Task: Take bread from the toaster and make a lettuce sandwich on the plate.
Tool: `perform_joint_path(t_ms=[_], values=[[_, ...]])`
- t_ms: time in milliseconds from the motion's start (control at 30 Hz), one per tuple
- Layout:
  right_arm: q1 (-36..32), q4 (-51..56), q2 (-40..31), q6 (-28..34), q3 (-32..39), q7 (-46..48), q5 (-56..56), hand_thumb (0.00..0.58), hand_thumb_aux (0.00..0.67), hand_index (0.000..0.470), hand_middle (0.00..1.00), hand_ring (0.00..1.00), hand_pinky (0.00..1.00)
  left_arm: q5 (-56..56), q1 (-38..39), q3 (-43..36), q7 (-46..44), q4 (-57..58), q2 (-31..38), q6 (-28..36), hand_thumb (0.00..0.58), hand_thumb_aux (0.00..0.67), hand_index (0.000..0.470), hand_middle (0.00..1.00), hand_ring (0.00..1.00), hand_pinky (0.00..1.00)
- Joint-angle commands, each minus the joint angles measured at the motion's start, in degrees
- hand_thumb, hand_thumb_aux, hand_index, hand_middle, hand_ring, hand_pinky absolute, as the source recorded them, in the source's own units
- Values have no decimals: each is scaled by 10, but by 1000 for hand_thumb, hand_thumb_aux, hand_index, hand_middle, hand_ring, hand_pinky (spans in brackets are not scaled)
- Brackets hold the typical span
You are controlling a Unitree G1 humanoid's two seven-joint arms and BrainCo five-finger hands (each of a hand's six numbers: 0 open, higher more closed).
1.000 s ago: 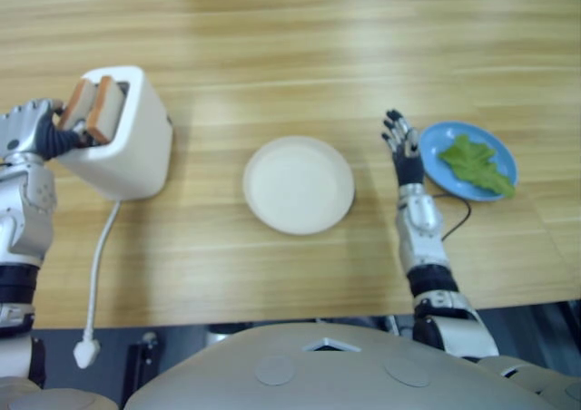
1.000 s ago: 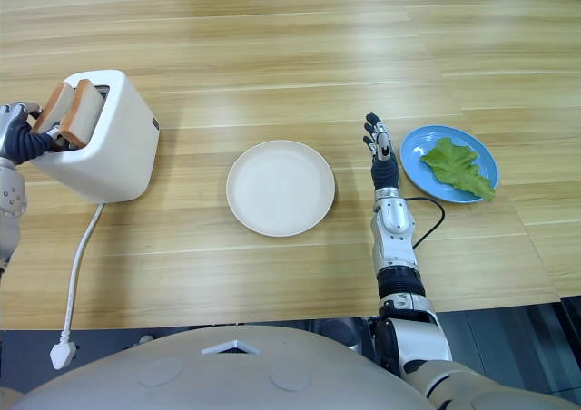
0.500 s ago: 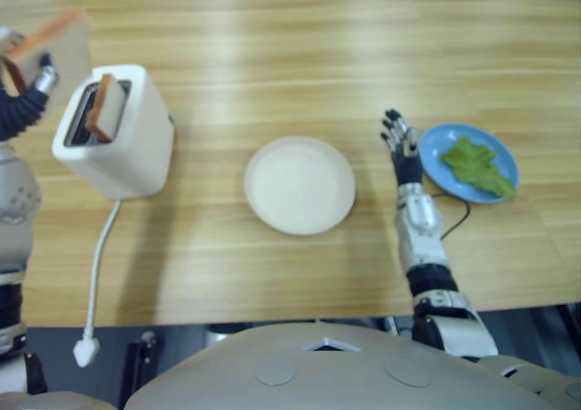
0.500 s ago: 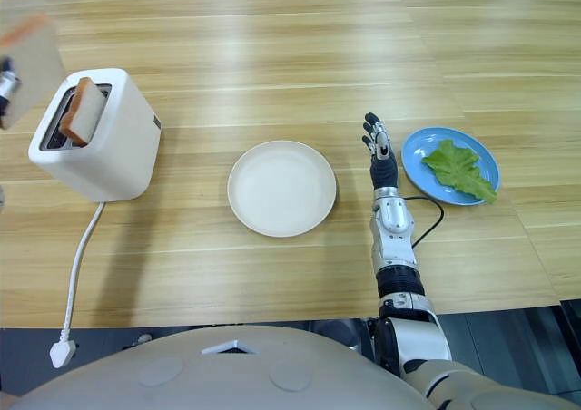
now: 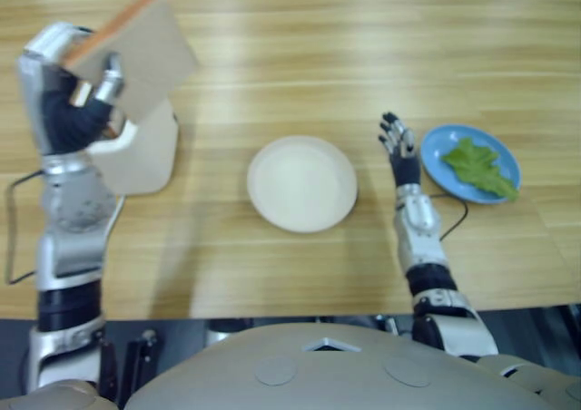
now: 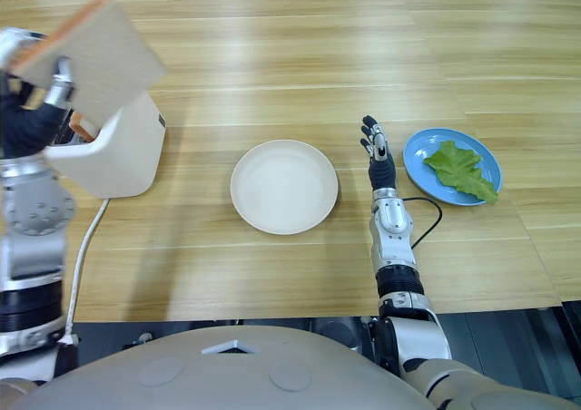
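Left hand (image 5: 71, 111) grips a bread slice (image 5: 141, 52) by one corner above the toaster (image 5: 150, 161), at nine o'clock from the plate (image 5: 302, 183), while the right hand (image 5: 399, 145) rests open-fingered at three o'clock; that corner hold could let the slice slip.

Bright, even light, soft shadows on the table (image 6: 272, 47)

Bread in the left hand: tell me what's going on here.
The robot's left hand grips a slice of bread, held up above the white toaster at the table's left. The cream plate in the middle has no bread or lettuce on it yet. The right hand is open, between that plate and the blue dish, where the lettuce lies untouched.
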Motion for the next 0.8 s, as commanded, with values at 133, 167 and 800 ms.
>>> perform_joint_path(t_ms=[133, 167, 800], values=[[-2, -12, -14, 10, -11, -6, 6, 0, 0, 0, 0, 0, 0, -44, -42, -170, -178, 210, -80, 21, 580, 670, 460, 1000, 1000, 1000], [-2, -12, -16, 10, -13, -5, 7, 0, 0, 0, 0, 0, 0, -36, -50, -192, -201, 248, -82, 22, 580, 670, 460, 1000, 1000, 1000], [7, -25, -13, 18, -12, -8, 6, 0, 0, 0, 0, 0, 0, 37, -112, -237, -185, 417, -81, -8, 556, 533, 366, 1000, 1000, 1000]])
